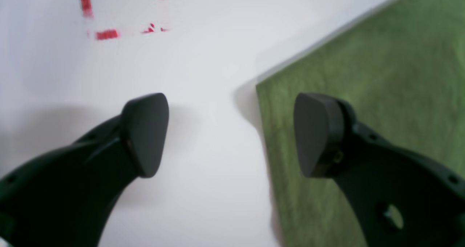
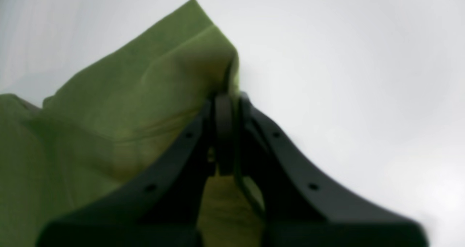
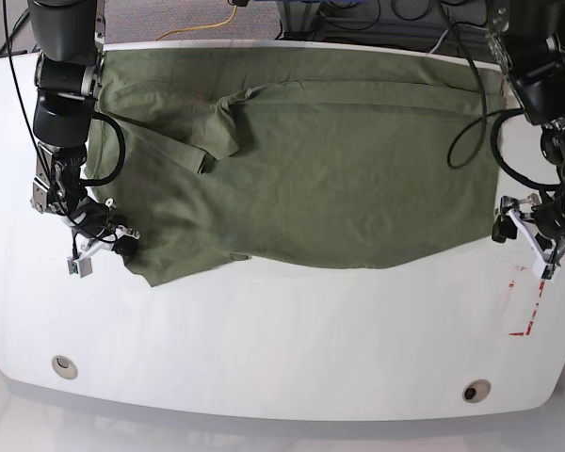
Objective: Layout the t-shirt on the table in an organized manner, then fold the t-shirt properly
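T-shirt (image 3: 311,179) corner pinched in my right claw (image 2: 225,105), jaws together on cloth, so I can tug it flat. Left claw (image 1: 232,134) wide apart, straddling the hem corner w/o grip yet, prob. for matching pull. Shirt lies spread across the counter (image 3: 282,348), far side.

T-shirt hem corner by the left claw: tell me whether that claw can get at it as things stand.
Probably yes: the left claw is open, straddling the t-shirt corner edge on the table, nothing between.
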`<state>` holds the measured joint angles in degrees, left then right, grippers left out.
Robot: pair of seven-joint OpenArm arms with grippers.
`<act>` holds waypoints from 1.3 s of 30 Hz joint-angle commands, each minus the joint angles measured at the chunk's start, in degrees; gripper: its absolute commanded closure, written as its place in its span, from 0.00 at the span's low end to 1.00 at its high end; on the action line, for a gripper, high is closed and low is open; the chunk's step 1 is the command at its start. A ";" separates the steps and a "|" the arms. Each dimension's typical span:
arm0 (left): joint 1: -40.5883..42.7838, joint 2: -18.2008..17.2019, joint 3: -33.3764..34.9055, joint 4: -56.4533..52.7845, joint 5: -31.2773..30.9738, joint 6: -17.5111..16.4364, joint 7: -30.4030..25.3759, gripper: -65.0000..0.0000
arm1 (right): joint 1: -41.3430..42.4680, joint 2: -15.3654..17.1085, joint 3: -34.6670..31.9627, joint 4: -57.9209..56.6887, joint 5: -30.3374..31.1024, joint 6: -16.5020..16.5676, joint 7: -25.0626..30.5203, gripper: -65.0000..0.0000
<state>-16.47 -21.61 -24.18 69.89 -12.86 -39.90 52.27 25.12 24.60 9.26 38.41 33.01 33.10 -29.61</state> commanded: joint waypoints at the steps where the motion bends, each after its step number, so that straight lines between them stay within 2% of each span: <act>1: -2.48 0.37 -0.12 -1.80 -0.98 -0.10 -1.15 0.21 | 1.38 1.03 0.11 0.66 0.52 0.44 0.81 1.00; 5: -2.83 0.81 0.14 -4.35 -0.98 -0.10 -1.15 0.21 | 1.38 1.03 0.11 0.66 0.52 0.44 0.81 1.00; 10: -2.92 3.80 0.49 -7.16 -0.72 -0.10 -3.35 0.21 | 1.38 0.94 0.11 0.66 0.52 0.44 0.81 1.00; 21: -2.56 4.42 3.13 -8.83 -0.72 -0.10 -4.40 0.21 | 1.38 1.11 0.11 0.66 0.52 0.44 0.81 1.00; 35: -2.74 4.42 1.55 -8.74 -0.63 -0.10 -5.46 0.21 | 1.38 1.03 0.11 0.66 0.52 0.52 0.81 1.00; 39: -2.74 3.45 1.37 -8.74 -0.63 -0.10 -5.63 0.21 | 1.38 0.94 0.11 0.66 0.52 0.52 0.81 1.00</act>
<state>-17.80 -16.91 -22.57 60.18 -12.62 -39.90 47.94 25.04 24.60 9.26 38.41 33.21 33.23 -29.56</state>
